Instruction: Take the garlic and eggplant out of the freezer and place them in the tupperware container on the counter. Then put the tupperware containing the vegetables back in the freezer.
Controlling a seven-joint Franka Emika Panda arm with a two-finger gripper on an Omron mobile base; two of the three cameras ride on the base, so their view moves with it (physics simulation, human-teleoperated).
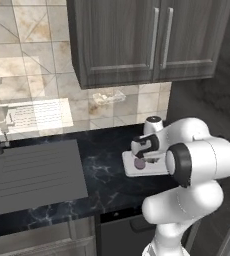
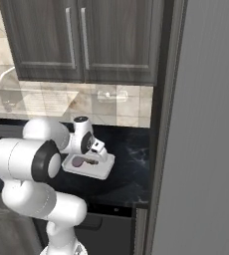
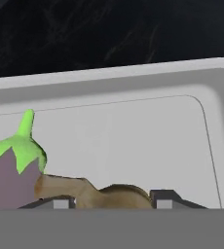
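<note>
A: Right, we are hovering low over the tupperware container [image 3: 133,87], gripper [image 3: 113,200] pointing into it. Garlic [image 3: 109,194] is lying between the tips, eggplant [image 3: 11,170] just beside it, touching its stem end. Both are sitting on the tray floor.

B: Is the claw pinching the garlic?

A: We cannot tell; the tips are flanking the bulb, contact hidden.

B: Handling?

A: We are judging the tray light, stiff, smooth-walled, likely slippery. The raised rim is looking like the best hold, a long side near mid-length, so the vegetables are not rolling to one end.

B: Surroundings?

A: Container [image 1: 132,171] is resting flat on the black counter [image 1: 102,165], sink drainboard [image 1: 37,172] well apart to the left, dark wall cabinets [image 1: 137,35] overhead. Freezer [image 2: 206,149], grey door, is standing near on the right.
</note>
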